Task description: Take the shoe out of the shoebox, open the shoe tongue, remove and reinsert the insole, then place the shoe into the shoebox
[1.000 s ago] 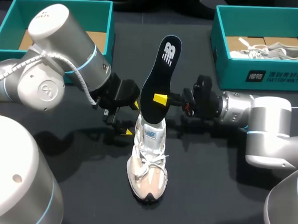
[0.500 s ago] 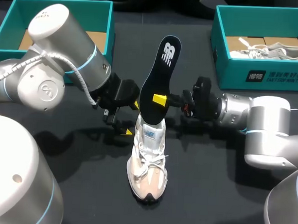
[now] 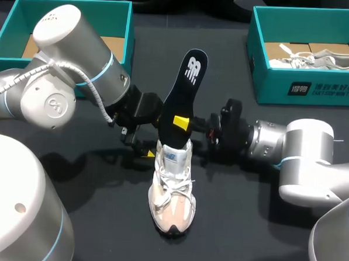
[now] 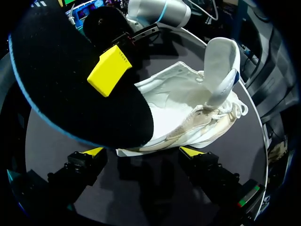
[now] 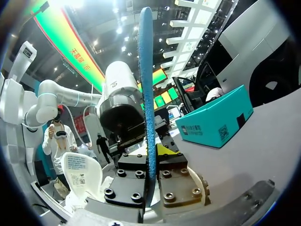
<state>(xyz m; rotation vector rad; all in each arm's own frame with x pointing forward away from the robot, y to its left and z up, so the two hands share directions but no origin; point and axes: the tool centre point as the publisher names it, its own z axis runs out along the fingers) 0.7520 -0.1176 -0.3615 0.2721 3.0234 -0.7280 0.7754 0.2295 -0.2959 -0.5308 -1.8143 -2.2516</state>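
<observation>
A white and pink sneaker (image 3: 172, 189) stands on the black table, toe toward the near edge. A black insole (image 3: 182, 90) with a blue edge rises steeply from its heel opening. My right gripper (image 3: 182, 123) is shut on the insole's lower half, one yellow fingertip (image 4: 109, 70) flat against its black face. The insole (image 5: 146, 84) shows edge-on between that gripper's (image 5: 149, 165) fingers. My left gripper (image 3: 152, 139) stands open at the sneaker's heel, its tips (image 4: 142, 151) both to the left of the sneaker (image 4: 188, 113) without touching. The tongue (image 4: 221, 70) stands pulled up.
An open teal shoebox (image 3: 16, 17) sits at the back left behind my left arm. A second teal shoebox (image 3: 305, 85) at the back right holds a pale shoe (image 3: 319, 59). Bare table lies in front of the sneaker's toe.
My right gripper has shifted slightly left and down with the insole, which now sits lower over the heel. My left arm has not moved.
</observation>
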